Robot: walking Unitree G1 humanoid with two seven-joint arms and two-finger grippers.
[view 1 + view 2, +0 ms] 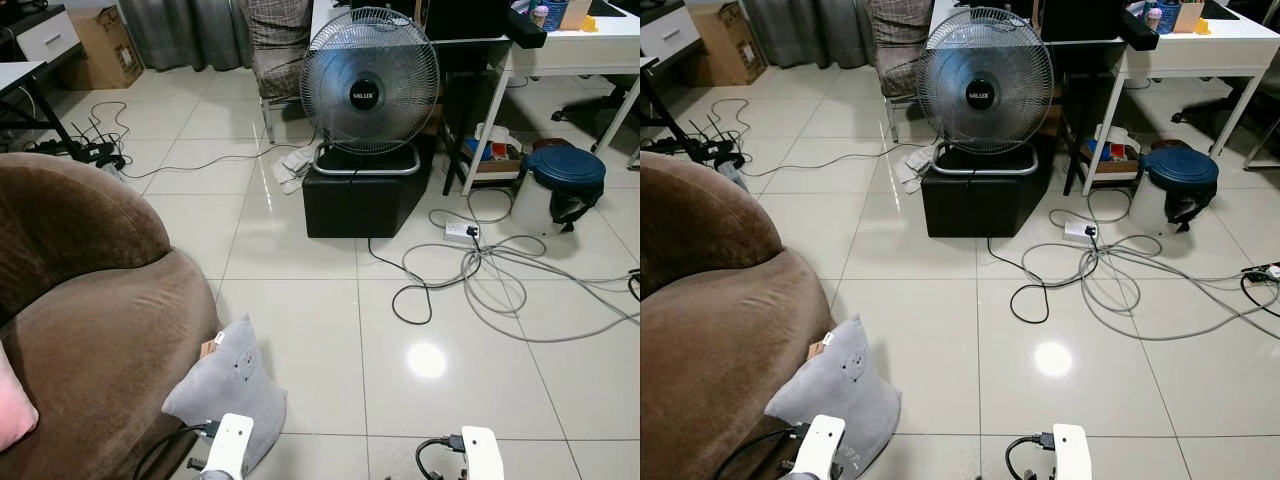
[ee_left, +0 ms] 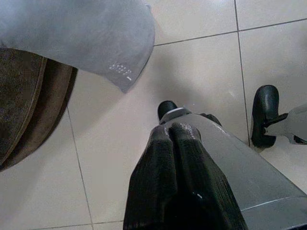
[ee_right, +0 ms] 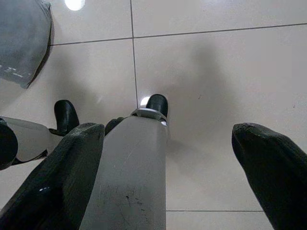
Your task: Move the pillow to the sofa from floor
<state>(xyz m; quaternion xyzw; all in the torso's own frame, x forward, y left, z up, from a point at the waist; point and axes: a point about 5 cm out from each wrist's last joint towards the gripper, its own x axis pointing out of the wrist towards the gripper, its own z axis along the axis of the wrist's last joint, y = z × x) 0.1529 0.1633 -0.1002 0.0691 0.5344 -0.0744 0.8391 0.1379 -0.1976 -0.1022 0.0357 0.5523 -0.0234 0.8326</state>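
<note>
A grey pillow (image 1: 225, 392) stands on the tiled floor, leaning against the front of the brown sofa (image 1: 90, 320). It appears as well in the left wrist view as the grey pillow (image 2: 81, 33), beside the sofa's base. My left gripper (image 2: 175, 136) hangs above the floor near the pillow, its two black fingers pressed together with nothing between them. My right gripper (image 3: 165, 143) hangs over bare tiles with its fingers (image 3: 268, 163) spread wide. Both forearms show at the bottom edge of the eye views.
A fan (image 1: 368, 85) on a black box (image 1: 362, 195) stands ahead, with loose cables (image 1: 480, 275) and a power strip on the floor to its right. A white desk (image 1: 560, 50), a blue bin (image 1: 562, 175) and a pink cushion (image 1: 12, 405) on the sofa are also in view.
</note>
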